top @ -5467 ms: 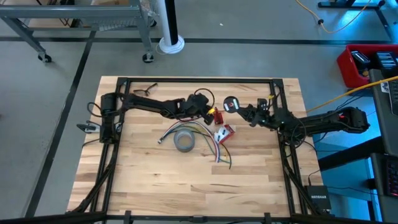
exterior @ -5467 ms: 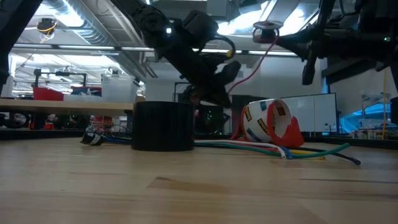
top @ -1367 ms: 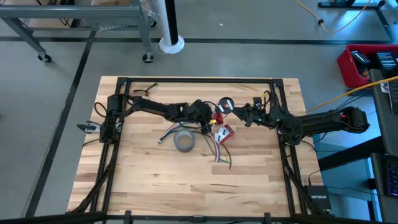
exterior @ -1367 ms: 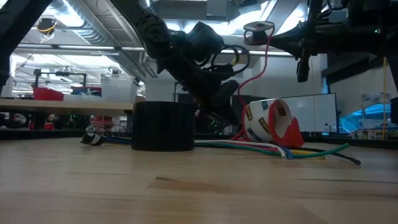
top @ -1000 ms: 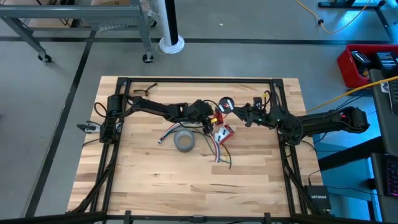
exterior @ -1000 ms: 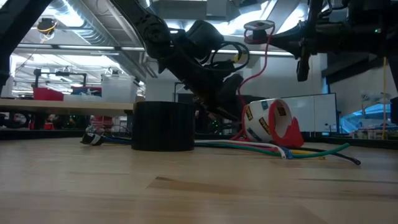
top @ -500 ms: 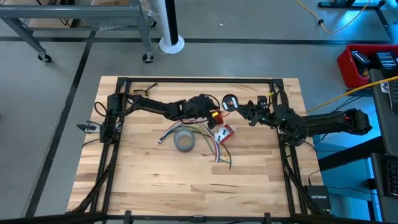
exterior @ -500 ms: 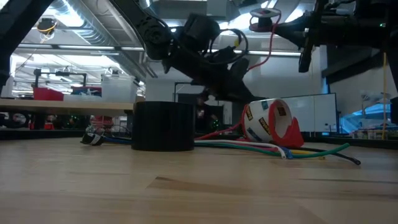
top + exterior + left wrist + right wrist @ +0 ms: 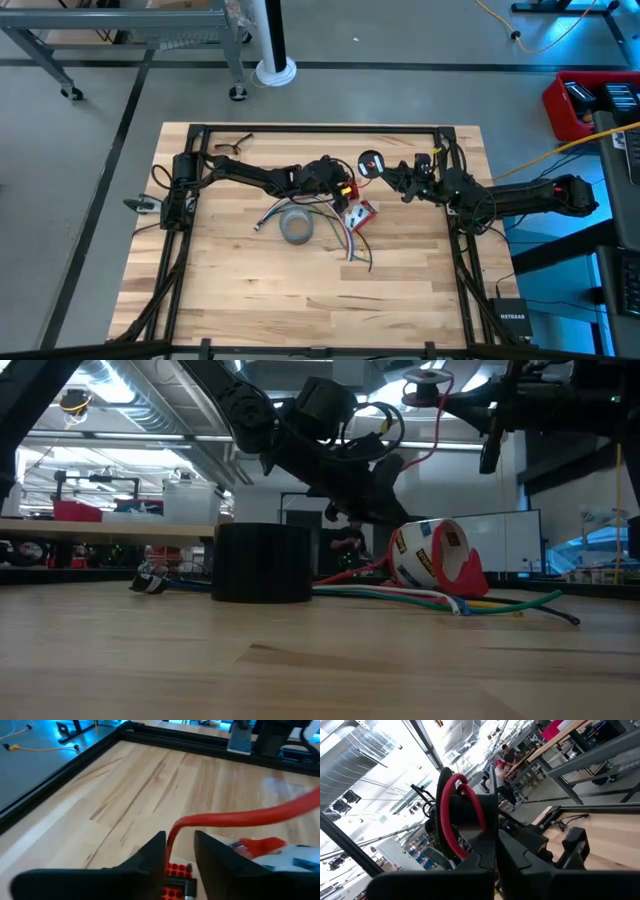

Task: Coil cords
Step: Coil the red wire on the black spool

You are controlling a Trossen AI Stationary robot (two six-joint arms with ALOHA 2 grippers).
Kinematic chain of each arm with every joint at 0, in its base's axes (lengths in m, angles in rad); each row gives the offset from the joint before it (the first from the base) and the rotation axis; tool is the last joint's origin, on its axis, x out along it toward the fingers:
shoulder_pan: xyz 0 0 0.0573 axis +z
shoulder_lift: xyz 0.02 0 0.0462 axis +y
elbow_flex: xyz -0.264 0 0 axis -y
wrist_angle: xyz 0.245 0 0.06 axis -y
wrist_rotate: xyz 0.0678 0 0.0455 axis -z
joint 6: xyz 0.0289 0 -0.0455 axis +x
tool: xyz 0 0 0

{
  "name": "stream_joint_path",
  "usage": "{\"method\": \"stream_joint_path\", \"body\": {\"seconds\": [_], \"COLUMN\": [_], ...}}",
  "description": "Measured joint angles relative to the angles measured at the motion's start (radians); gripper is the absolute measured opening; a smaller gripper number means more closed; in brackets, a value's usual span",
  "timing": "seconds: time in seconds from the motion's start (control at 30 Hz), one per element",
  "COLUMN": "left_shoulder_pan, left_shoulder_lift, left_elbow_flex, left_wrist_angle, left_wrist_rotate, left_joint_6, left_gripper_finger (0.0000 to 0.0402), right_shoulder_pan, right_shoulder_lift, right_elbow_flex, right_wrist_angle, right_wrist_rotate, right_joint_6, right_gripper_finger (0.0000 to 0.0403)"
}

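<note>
While held up off the worktop [image 9: 250, 280], the small black spool [image 9: 371, 163] w/ red wire [image 9: 451, 815] wound on it sits in the right gripper [image 9: 385, 172], near the worktop's far-middle; right wrist view shows the jaws closed on the spool, red turns wrapped round its rim. From the spool the red wire [image 9: 437, 422] drops down & across to the left gripper [image 9: 346, 189], seen in low view as a thin red line hanging between the two arms. Left wrist view: red wire [image 9: 240, 817] runs between the left jaws, which are narrow, fingers [image 9: 150, 857] close on either side of it; can't tell if they actually pinch it. Left gripper hovers just above a red tape dispenser [image 9: 360, 213], which lies on the worktop beside it. Just left of that, a grey tape roll [image 9: 296, 227] lies flat, w/ a loose bundle of coloured cables [image 9: 345, 240] (green, white, yellow) fanning out from behind it toward the near side. Low view shows the roll as a dark cylinder [image 9: 263, 563] & the dispenser [image 9: 440, 558] on its side, cables [image 9: 480, 603] trailing along the wood.
</note>
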Motion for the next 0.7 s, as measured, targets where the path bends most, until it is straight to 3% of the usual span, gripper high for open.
{"method": "stream_joint_path", "body": {"seconds": [0.2, 0.43, 0.7], "left_shoulder_pan": [0.009, 0.007, 0.018], "left_shoulder_lift": [0.000, 0.000, -0.022], "left_elbow_flex": [0.000, 0.000, 0.000], "left_wrist_angle": [0.000, -0.009, -0.159], "left_wrist_rotate": [-0.005, -0.006, -0.108], "left_joint_6": [-0.004, -0.004, -0.005], "left_gripper_finger": [0.0008, 0.0004, 0.0003], "right_shoulder_pan": [0.000, 0.000, 0.000], "right_shoulder_lift": [0.000, 0.000, -0.002], "right_elbow_flex": [0.000, 0.000, 0.000], "right_wrist_angle": [0.005, 0.012, -0.040], "right_wrist_rotate": [0.000, 0.000, 0.000], "right_joint_6": [0.001, 0.002, 0.026], "right_gripper_finger": [0.0003, 0.0003, 0.0003]}}
